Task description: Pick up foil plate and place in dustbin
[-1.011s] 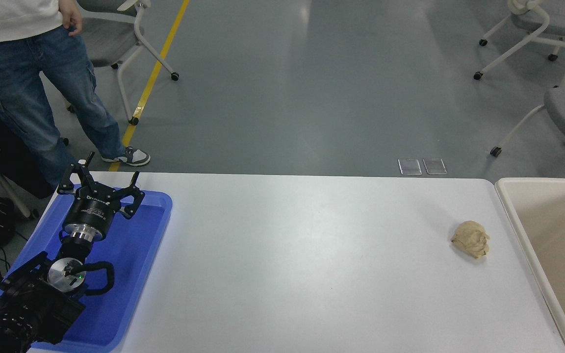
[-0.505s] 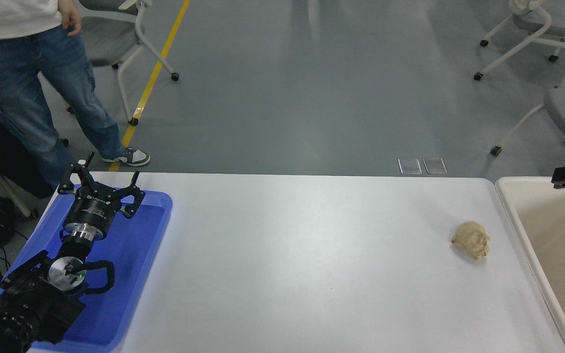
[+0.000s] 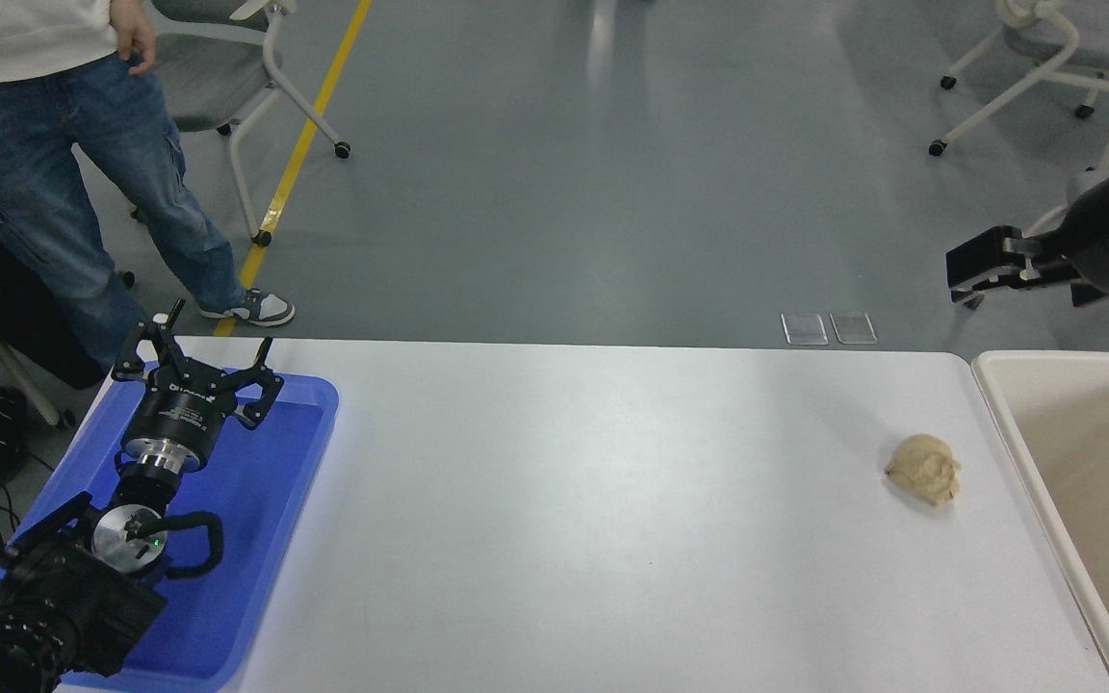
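The dustbin [image 3: 1084,481] stands at the white table's [image 3: 593,520] right end, only part of it in view. The right gripper [image 3: 967,272] hangs high above the bin's far rim, pointing left; it holds nothing, and I cannot tell how far its fingers are parted. The foil plate is nowhere on show. A tan lump [image 3: 924,469] lies just left of the bin. Well left of it, the left gripper [image 3: 198,361] sits spread wide and empty over a blue tray [image 3: 256,539].
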